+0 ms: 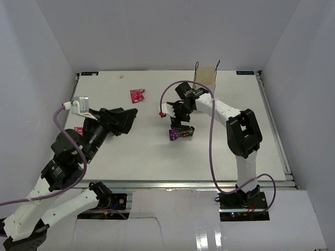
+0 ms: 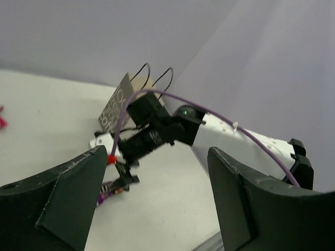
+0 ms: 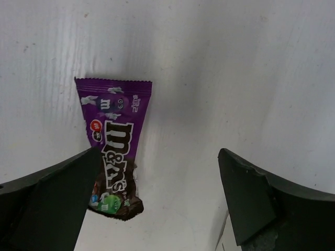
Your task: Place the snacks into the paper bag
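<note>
Under your right pincer (image 3: pixel 159 170), flat on the table (image 1: pixel 157 157), lies the purple snack (image 3: pixel 115 138), and that offset is what your next move turns on. The pincer hangs spread wide with nothing in it, and the packet sits not midway between the fingers but off towards the one on the left of the wrist view, its lower corner just beside that fingertip. Its long axis runs up and down that view, leaning a little, so it lies roughly across the line on which the fingers close. I judge you should slide the pincer sideways over the packet before you come down, or only one finger will meet it.

Your right arm is plainly the nearer one. Your left pincer (image 2: pixel 157 159) is also open and empty, well apart on the left side of the table and pointed towards the right arm. The paper bag (image 1: pixel 205 76) stands upright at the far edge, just beyond the right wrist, a short carry away. One pink-red snack (image 1: pixel 137 95) lies a little left of centre, between the two arms.

On the purple packet you can read "m&m's" in white letters, running lengthwise; the smaller print is too fine to make out. The bag's dark lettering shows in the left wrist view but I cannot read it there
</note>
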Robot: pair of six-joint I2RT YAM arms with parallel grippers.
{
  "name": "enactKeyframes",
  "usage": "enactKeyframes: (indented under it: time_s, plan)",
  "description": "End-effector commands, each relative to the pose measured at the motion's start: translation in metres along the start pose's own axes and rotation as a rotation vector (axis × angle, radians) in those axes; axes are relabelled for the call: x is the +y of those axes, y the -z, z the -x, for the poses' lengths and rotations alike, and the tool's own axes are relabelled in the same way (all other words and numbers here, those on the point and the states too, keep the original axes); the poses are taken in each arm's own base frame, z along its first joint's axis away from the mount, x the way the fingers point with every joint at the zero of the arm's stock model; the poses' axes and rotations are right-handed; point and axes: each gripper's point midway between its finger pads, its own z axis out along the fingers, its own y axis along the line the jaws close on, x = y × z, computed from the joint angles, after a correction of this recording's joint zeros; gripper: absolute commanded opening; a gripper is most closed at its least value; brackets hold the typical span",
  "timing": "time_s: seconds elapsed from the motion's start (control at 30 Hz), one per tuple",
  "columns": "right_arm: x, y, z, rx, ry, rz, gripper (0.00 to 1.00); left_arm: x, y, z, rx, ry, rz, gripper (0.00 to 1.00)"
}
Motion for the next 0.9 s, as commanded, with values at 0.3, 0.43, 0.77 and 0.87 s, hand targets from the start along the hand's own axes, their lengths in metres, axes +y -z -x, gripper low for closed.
enactKeyframes:
  time_s: [0.3, 0.43, 0.77, 0.87]
  plan:
    - [0.055, -0.030, -0.019, 0.310, -0.071, 0.194, 0.92, 0.079, 0.042, -0.112, 0.297, 0.152, 0.302, 0.90]
    - [0.053, -0.043, -0.037, 0.402, -0.086, 0.170, 0.91, 0.080, 0.037, -0.121, 0.330, 0.133, 0.313, 0.91]
    - [0.043, -0.049, -0.041, 0.408, -0.113, 0.117, 0.65, 0.089, 0.042, -0.134, 0.343, 0.160, 0.338, 0.91]
    - [0.041, -0.041, -0.028, 0.346, -0.132, 0.108, 0.49, 0.091, 0.046, -0.137, 0.343, 0.175, 0.339, 0.91]
